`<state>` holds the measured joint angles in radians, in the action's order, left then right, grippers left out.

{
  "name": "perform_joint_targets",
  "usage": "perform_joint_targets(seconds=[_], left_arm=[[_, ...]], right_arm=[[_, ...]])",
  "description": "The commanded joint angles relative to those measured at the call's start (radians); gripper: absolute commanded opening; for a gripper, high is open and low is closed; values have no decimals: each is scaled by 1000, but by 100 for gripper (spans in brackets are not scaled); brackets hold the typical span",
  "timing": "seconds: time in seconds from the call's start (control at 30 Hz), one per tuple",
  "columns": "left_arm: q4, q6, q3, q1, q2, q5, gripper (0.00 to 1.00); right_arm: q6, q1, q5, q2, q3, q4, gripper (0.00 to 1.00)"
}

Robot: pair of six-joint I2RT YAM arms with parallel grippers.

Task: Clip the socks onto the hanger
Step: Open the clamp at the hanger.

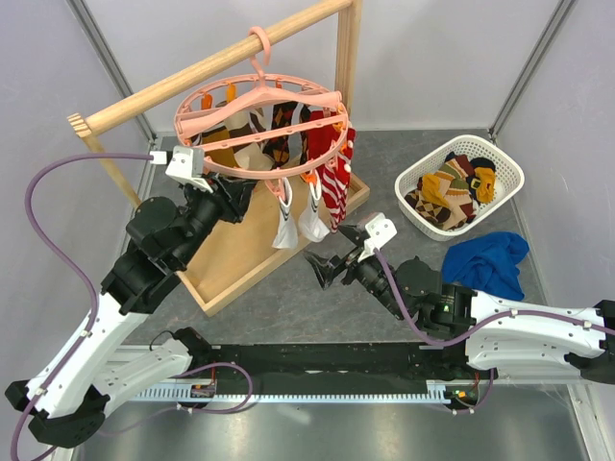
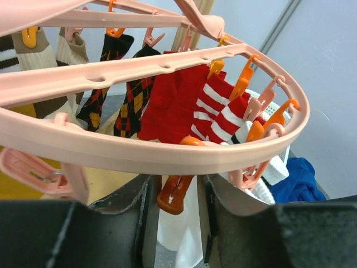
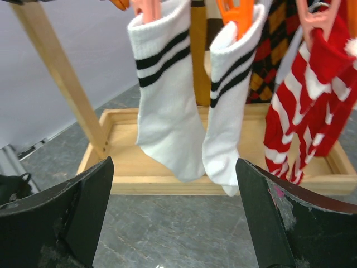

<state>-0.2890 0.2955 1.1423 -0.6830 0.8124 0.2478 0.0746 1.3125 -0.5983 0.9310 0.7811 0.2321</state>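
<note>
Spread wide, my right pincer (image 1: 327, 267) holds nothing and hangs low at the centre of the top view, pointing up-left at the hung washing. My left pincer (image 2: 174, 181) sits under the near edge of the hanger's ring, at the upper left of the top view. Its jaws are parted either side of one orange clip (image 2: 174, 192), and thin gaps show on both sides, so I grip nothing there. The frame (image 1: 240, 254) is the biggest thing. Its tray lies at the centre left and its rail slants across the top. The hanger (image 1: 259, 110) hooks over that rail at the upper centre. A white basket (image 1: 509, 178) stands at the right, and a blue cloth (image 1: 485, 261) lies crumpled just below it. Many socks (image 2: 167, 106) hang clipped around the ring. Red, red-and-white striped and argyle ones fill the middle of my left wrist view. A white pair (image 3: 167, 123) with black bands hangs dead centre in my right wrist view, over the tray. More patterned ones (image 1: 447, 197) are heaped in the basket.
</note>
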Motion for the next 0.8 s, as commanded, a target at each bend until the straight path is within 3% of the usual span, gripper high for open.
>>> perform_joint_targets(seconds=[0.0, 0.27, 0.63, 0.77], left_arm=[[68, -12, -24, -4, -32, -53, 30], [54, 13, -59, -4, -68, -59, 10], [48, 19, -90, -3, -99, -48, 6], [57, 39, -92, -3, -108, -48, 6]], right_arm=[[-33, -1, 152, 9, 6, 104, 98], [-101, -1, 290, 120, 73, 237, 98], [-157, -36, 466, 376, 273, 335, 98], [-113, -120, 541, 413, 293, 361, 96]])
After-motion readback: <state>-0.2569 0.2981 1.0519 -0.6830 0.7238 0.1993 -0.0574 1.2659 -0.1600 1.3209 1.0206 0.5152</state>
